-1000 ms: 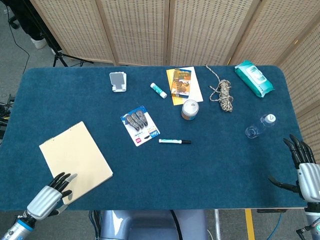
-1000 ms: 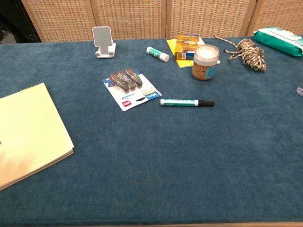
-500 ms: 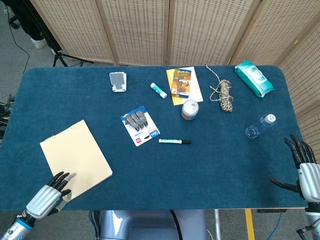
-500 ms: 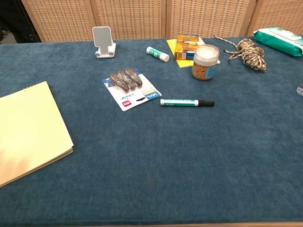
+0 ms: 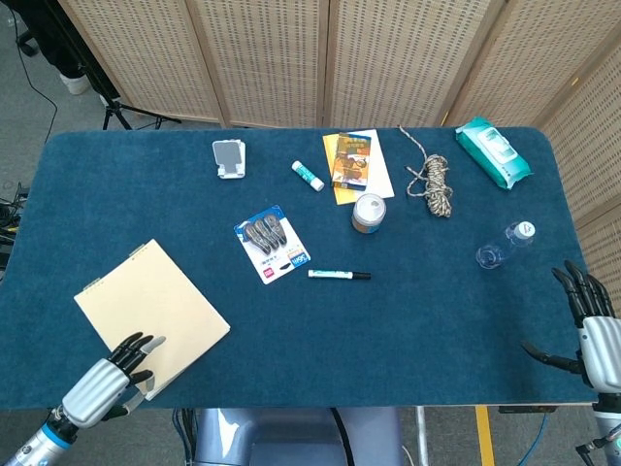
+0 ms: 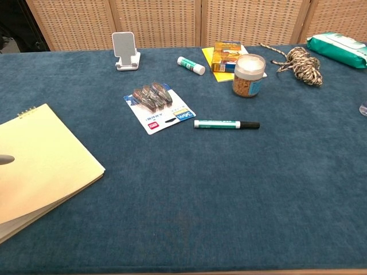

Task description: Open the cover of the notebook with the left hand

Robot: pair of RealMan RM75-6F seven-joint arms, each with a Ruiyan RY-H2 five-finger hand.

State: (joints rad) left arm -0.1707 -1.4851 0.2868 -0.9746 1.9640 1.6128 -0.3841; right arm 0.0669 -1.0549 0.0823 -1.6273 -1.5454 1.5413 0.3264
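Note:
A pale yellow notebook [image 5: 150, 312] lies closed at the front left of the blue table [image 5: 417, 320], its spiral edge turned toward the far left. The chest view shows the same notebook [image 6: 46, 166] with its near corner slightly raised over the pages. My left hand [image 5: 109, 379] rests its fingers on the notebook's near corner, at the table's front edge; only a fingertip [image 6: 6, 159] shows in the chest view. At the front right corner my right hand [image 5: 592, 325] hangs off the table with its fingers spread, holding nothing.
Mid-table lie a card of clips [image 5: 272, 243] and a green marker [image 5: 340, 275]. Farther back are a phone stand [image 5: 229, 158], glue stick [image 5: 308, 176], orange box on paper [image 5: 351, 160], jar [image 5: 369, 213], rope coil [image 5: 433, 183], wipes pack [image 5: 493, 151] and a plastic bottle [image 5: 505, 245].
The notebook has slid and turned toward the right and the front edge under my left hand, which moved with it. The right hand has stayed still.

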